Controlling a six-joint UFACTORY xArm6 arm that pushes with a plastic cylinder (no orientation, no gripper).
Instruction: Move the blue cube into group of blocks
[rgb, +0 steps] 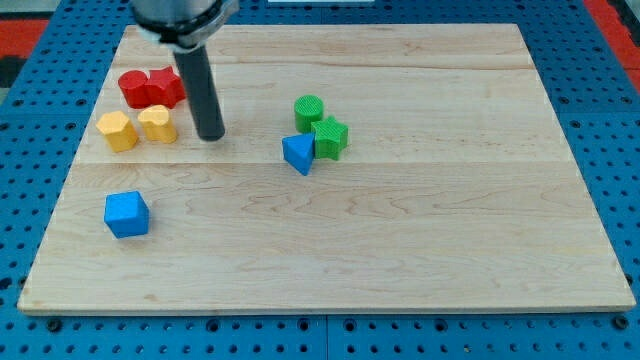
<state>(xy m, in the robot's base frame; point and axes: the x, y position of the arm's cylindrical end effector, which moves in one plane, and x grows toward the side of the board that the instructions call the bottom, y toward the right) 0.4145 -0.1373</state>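
Observation:
The blue cube (126, 214) lies alone near the view's left edge, low on the wooden board (420, 260). My tip (211, 136) rests on the board above and to the right of it, well apart. Just left of the tip is a group: two red blocks (150, 88) side by side, with a yellow hexagonal block (118, 131) and a yellow heart-like block (157, 123) below them. The tip stands close to the right of the yellow heart-like block.
A second cluster sits near the middle: a green cylinder (309, 110), a green star-shaped block and a blue triangular block (298, 153), touching one another. Blue pegboard surrounds the board.

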